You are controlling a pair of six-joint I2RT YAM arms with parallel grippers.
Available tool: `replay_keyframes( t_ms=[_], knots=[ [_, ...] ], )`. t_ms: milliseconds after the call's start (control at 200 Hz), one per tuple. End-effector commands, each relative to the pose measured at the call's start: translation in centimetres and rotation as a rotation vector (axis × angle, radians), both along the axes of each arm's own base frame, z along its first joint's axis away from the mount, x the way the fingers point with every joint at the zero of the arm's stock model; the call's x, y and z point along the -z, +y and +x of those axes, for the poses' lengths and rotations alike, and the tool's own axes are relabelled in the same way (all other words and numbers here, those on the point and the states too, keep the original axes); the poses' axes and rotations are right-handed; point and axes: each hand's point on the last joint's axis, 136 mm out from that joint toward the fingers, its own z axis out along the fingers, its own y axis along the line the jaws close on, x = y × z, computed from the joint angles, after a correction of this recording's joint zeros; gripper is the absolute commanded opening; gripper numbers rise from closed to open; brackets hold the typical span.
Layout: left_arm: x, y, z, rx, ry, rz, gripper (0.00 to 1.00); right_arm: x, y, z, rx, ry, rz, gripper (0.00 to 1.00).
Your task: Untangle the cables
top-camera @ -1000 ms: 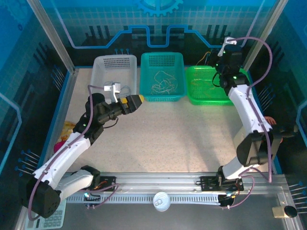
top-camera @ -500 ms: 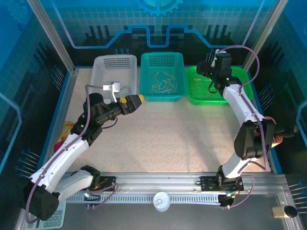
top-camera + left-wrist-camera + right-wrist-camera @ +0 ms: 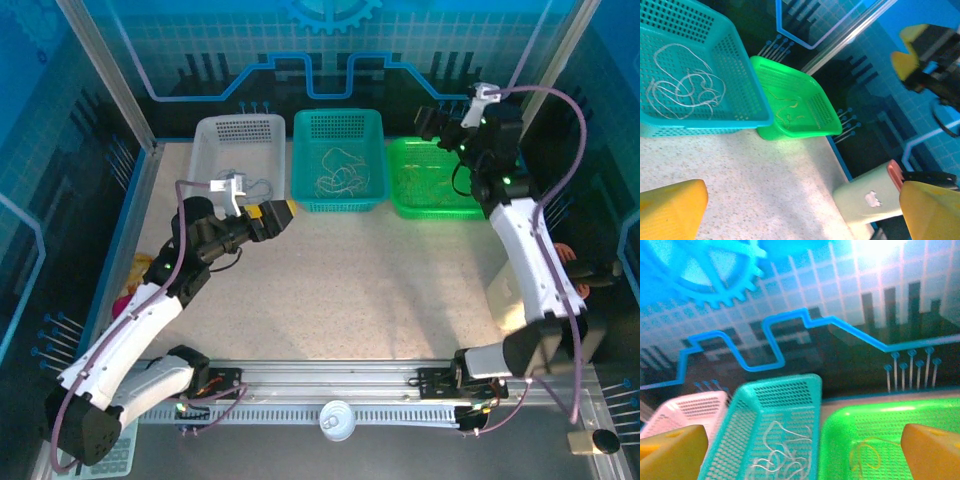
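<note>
The cables lie sorted in three baskets at the back of the table. White cables [image 3: 335,172] [image 3: 685,87] [image 3: 777,452] are looped in the teal basket [image 3: 340,128]. A yellowish cable [image 3: 418,182] [image 3: 790,111] [image 3: 865,455] lies in the green basket [image 3: 400,205]. A greyish cable [image 3: 260,187] sits in the white basket [image 3: 212,150]. My left gripper [image 3: 283,212] [image 3: 800,210] hovers open over bare table in front of the white and teal baskets. My right gripper [image 3: 438,122] [image 3: 802,450] hangs open above the green basket's far left corner, with nothing between its yellow fingers [image 3: 932,450].
The glass walls stand right behind the baskets. Yellow and pink items [image 3: 140,275] lie at the table's left edge, and an orange item [image 3: 568,255] at the right edge. The metal rail [image 3: 330,385] runs along the front with a small can [image 3: 337,420] below it.
The right gripper has gone from shut to open, and its wrist has swung and lifted over the green basket. The left arm has stayed in about the same place.
</note>
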Motion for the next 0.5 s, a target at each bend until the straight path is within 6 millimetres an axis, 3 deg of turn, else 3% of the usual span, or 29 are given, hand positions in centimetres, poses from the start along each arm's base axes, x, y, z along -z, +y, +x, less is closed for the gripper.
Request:
replay_keyframes(
  t_ms=[0, 120, 255, 410, 495],
  knots=[
    [-0.9, 1.7, 0.2, -0.095, -0.074, 0.077, 0.99, 0.6, 2.5, -2.9, -0.11, -0.049, 0.011, 1.0],
    [0.0, 4.0, 0.7, -0.216, -0.116, 0.159, 0.99, 4.1, 3.8, -5.7, -0.139, -0.048, -0.056, 1.0],
    [0.9, 7.3, 0.9, -0.378, -0.199, 0.285, 0.99, 9.2, 3.6, -7.5, -0.123, 0.004, -0.124, 1.0],
    [2.0, 12.6, 1.1, -0.635, -0.312, 0.475, 0.99, 17.3, 0.9, -7.4, 0.011, 0.099, -0.217, 1.0],
    [3.1, 14.7, 1.5, -0.707, -0.355, 0.58, 1.0, 20.4, -0.8, -7.2, 0.095, 0.155, -0.3, 1.0]
  ],
)
